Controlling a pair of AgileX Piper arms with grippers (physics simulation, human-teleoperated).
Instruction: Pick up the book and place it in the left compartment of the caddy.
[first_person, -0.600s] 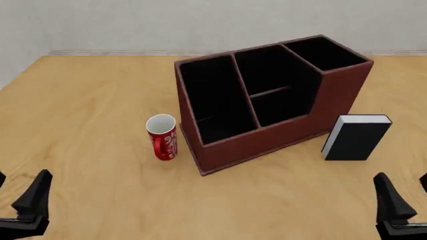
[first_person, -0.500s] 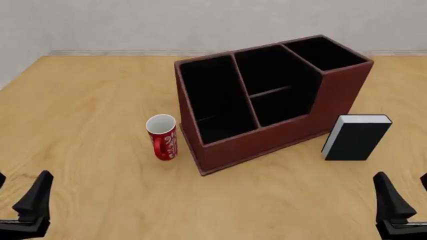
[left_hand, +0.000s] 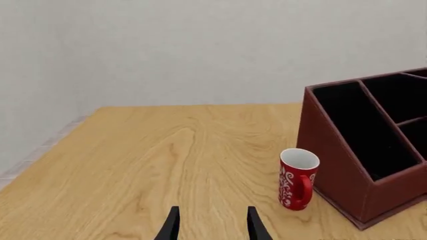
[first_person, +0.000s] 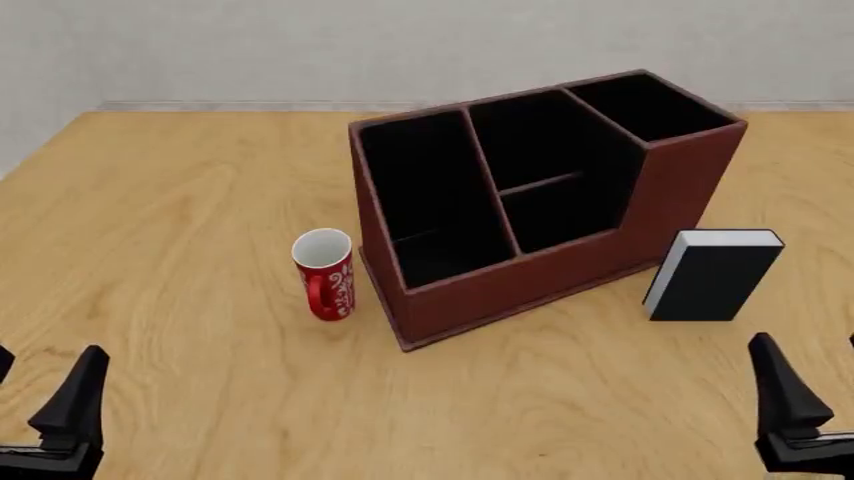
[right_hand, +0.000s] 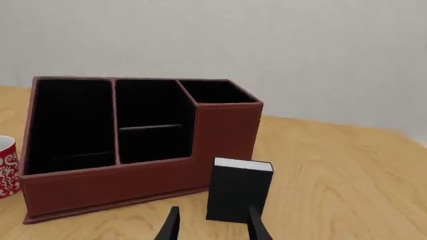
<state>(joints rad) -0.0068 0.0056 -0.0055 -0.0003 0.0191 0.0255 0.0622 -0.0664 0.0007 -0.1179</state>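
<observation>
Task not started: book untouched, both grippers empty and apart from everything.

Caddy (first_person: 534, 200) sits centre-right of the front view, stepped top, all slots black and empty; its left compartment (first_person: 427, 195), the long slot at the lower end, holds nothing. Book (first_person: 714, 272) stands upright on the table at right of frame, just beside the caddy's tall end, white page edges up. Red mug (first_person: 324, 272) stands just left of the caddy, not part of the job. Right gripper (right_hand: 210, 225) shows fingers spread, nothing between them, book ahead of it. Left gripper (left_hand: 210, 225) likewise spread and empty. Grasp, lift, carry and insertion all remain.
</observation>
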